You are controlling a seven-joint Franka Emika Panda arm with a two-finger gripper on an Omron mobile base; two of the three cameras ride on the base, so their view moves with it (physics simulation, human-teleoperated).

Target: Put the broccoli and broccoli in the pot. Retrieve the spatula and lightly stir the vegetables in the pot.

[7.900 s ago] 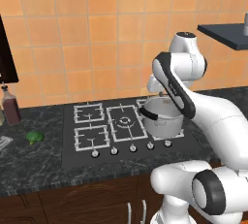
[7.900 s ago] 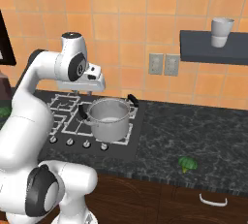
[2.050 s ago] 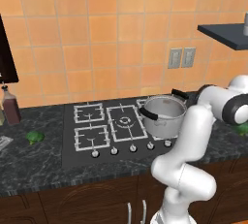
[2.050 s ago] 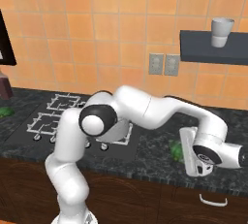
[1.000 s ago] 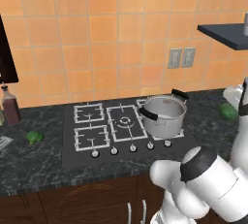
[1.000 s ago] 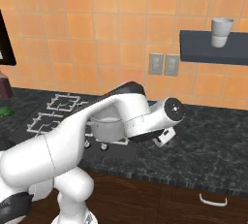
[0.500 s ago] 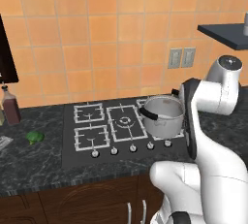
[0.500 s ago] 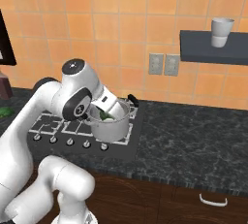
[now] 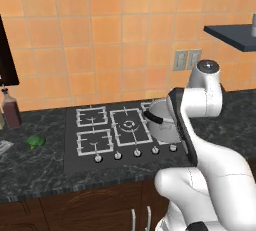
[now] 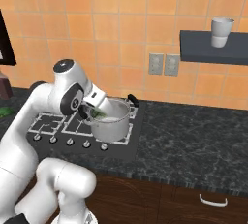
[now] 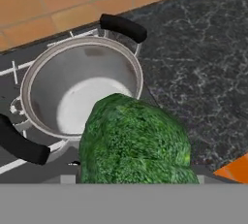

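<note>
My gripper (image 10: 96, 112) is shut on a bumpy green broccoli (image 11: 135, 143), which hangs just above the near rim of the pot (image 11: 81, 88). The broccoli hides the fingertips in the hand view. The steel pot (image 10: 111, 121) stands on the front right burner, and its inside looks bare and shiny, with black handles at the rim. In the left base view my own arm covers much of the pot (image 9: 159, 119). A second broccoli (image 9: 35, 141) lies on the dark counter left of the stove. The spatula is out of view.
The gas stove (image 9: 107, 132) has free burners left of the pot. A dark bottle (image 9: 11, 109) stands at the far left by the wall. A white cup (image 10: 222, 32) sits on the wall shelf (image 10: 213, 46). Dark counter (image 10: 193, 140) stretches right of the stove.
The arm has swung from the right-hand counter back left to the pot, carrying the broccoli with it. The pot has stayed in place.
</note>
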